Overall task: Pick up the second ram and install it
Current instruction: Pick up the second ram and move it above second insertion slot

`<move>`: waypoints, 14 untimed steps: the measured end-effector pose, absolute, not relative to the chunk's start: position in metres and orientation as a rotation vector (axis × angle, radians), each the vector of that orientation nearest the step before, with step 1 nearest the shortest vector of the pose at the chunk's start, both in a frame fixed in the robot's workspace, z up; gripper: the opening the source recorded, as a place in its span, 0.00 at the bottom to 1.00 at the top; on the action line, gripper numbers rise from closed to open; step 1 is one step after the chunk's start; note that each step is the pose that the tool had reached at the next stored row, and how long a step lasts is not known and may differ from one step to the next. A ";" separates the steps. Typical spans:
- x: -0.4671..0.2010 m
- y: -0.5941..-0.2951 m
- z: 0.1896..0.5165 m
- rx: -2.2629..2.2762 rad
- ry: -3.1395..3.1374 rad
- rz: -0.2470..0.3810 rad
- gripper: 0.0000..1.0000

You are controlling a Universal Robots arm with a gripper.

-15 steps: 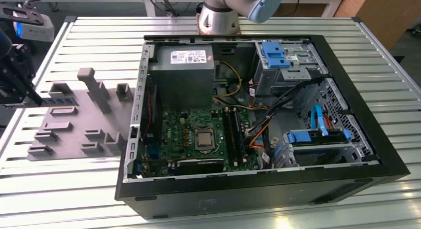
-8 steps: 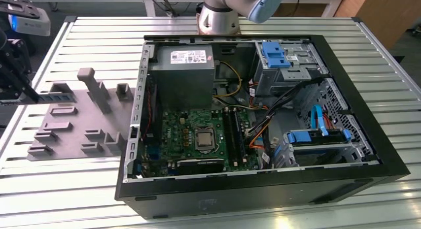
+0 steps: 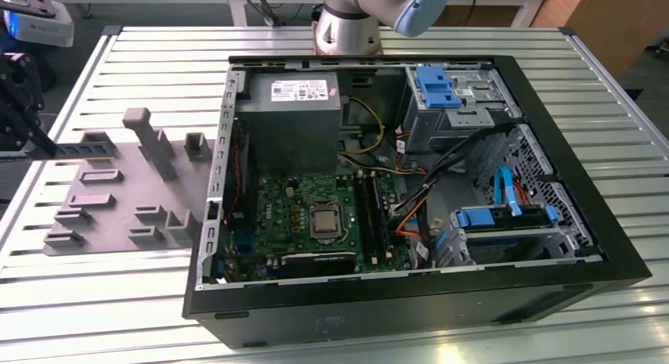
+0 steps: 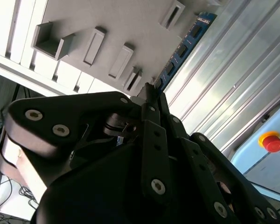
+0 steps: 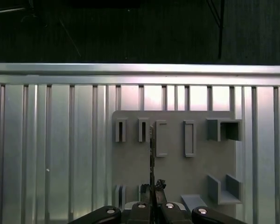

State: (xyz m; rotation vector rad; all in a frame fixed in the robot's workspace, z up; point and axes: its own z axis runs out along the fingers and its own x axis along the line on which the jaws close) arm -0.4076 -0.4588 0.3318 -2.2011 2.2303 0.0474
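My gripper [image 3: 44,149] hangs at the exterior view's left edge, shut on one end of the second ram [image 3: 99,147]. The stick is held level above the grey holder plate [image 3: 125,200], pointing toward the open computer case [image 3: 418,301]. In the second wrist view the bluish board with black chips [image 4: 182,46] sticks out past the closed fingertips [image 4: 151,95]. The first wrist view has the ram [image 5: 152,149] edge-on, running from the gripper [image 5: 154,189] over the plate [image 5: 177,163]. The black memory slots [image 3: 368,211] lie on the motherboard, to the exterior view's right of the processor socket.
The holder plate carries several upright blocks and slots [image 3: 157,141]. Inside the case are the power supply [image 3: 291,113], drive cages with blue latches [image 3: 434,86] and loose cables [image 3: 418,200]. The slatted metal table [image 3: 125,286] surrounds everything. A red stop button [image 4: 272,141] stands off the table.
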 end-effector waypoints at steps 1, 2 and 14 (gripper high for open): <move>-0.408 -0.459 0.333 -2.201 2.230 0.047 0.14; -0.408 -0.459 0.335 -2.201 2.230 0.047 0.14; -0.408 -0.459 0.352 -2.201 2.230 0.047 0.14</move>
